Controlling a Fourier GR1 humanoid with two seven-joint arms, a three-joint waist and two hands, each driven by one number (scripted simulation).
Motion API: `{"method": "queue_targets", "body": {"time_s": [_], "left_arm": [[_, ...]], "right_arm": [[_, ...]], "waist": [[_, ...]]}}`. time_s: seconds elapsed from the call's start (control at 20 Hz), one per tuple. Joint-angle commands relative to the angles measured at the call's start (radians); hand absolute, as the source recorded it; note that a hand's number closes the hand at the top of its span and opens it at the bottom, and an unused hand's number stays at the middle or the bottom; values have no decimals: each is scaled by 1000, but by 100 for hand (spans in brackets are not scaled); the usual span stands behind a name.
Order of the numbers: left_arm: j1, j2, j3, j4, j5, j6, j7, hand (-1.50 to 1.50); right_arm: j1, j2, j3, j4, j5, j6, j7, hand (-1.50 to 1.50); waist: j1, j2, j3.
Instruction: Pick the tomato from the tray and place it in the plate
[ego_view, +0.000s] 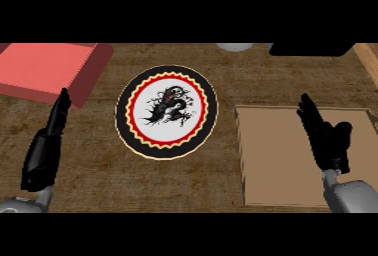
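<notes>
Tomato unseen; likely light, soft, slippery, best cupped round its middle. Right hand (326, 137) at four o'clock over tray (273, 165), fingers straight; left hand (46, 145), eight o'clock from plate (167, 113), likewise.

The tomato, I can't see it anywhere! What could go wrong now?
The right hand hovers open over the tray, right where the tomato may sit hidden, so a grab could miss it. The plate lies off to the left of the tray, so a carried tomato might slip on the way. The red box beside the plate could be mistaken for it.
</notes>
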Motion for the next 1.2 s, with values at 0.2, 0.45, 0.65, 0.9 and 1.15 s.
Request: {"method": "queue_targets", "body": {"time_s": [0.2,0.45,0.65,0.9,1.15], "left_arm": [[117,57,66,88,35,-32,9,0],[179,41,47,125,53,-57,12,0],[214,35,52,112,72,-86,-27,0],[168,29,65,118,49,-105,-12,0],[192,25,74,134,57,-128,-54,0]], "right_arm": [[-50,131,-312,-281,-282,-55,-215,-150],[51,159,-477,-309,-94,-390,-421,-150],[185,370,-460,-498,-101,-440,-616,-150],[518,397,-291,-706,-137,-370,-712,-150],[686,222,-280,-664,-44,-287,-558,-150]], "waist": [[-60,-32,14],[-76,-20,10],[-48,-18,11],[-29,-10,10],[-23,-7,9]]}}
